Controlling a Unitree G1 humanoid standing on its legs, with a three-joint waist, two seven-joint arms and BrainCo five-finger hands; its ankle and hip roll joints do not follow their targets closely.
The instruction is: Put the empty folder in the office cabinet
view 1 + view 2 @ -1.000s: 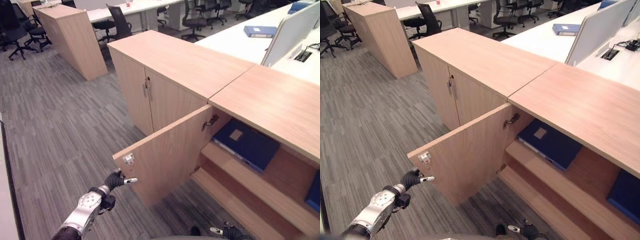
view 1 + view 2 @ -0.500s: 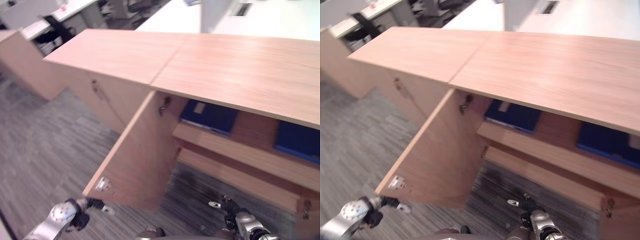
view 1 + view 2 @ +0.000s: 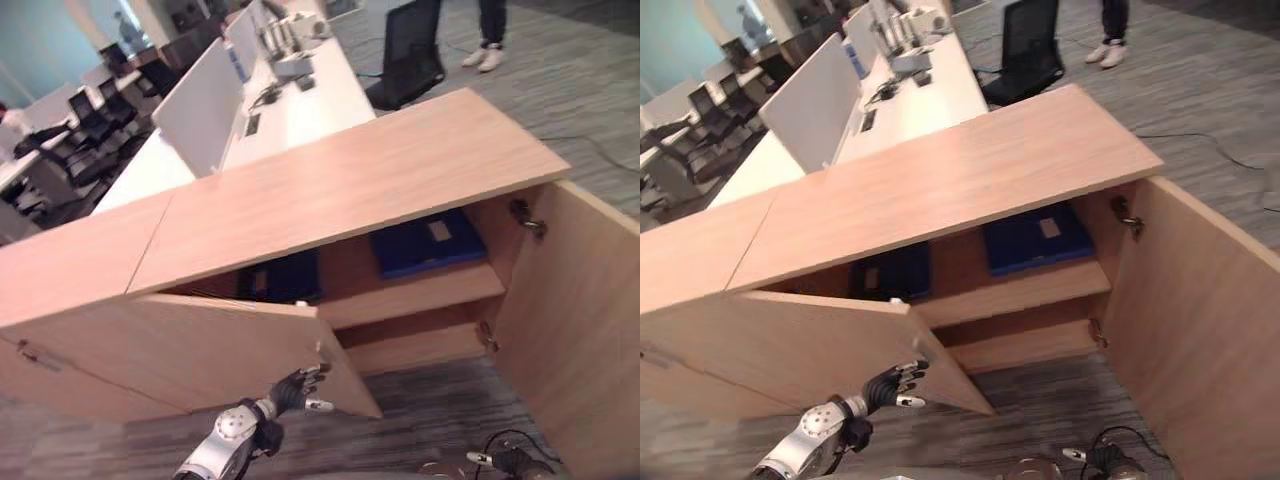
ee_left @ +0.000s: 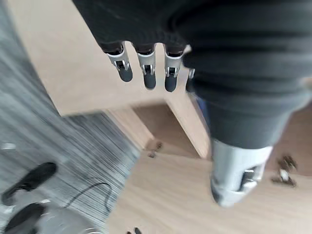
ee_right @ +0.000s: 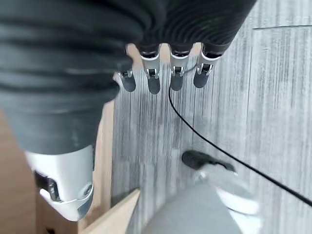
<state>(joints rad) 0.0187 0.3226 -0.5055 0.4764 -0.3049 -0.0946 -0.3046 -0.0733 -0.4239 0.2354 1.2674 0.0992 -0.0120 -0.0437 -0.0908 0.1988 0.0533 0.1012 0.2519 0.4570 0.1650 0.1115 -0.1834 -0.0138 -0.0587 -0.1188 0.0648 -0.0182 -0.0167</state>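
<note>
Open-plan office.
The setting is indicated by long white desks [image 3: 300,100] with divider screens [image 3: 200,105], black swivel chairs [image 3: 410,55], grey carpet [image 3: 590,90] and low wooden cabinets [image 3: 340,190].

The office cabinet [image 3: 350,190] is pale wood-grain laminate, matt and smooth on its top, its open doors and the shelf inside. On that shelf lie two dark blue folders [image 3: 430,243], their covers smooth with a faint sheen, each with a small pale paper label. The floor [image 3: 440,400] in front of the cabinet is grey carpet with a rough, streaked weave. The left hand [image 3: 296,390] near the cabinet's left door has silver metal fingers with dark matt tips and a dark ribbed cover.
</note>
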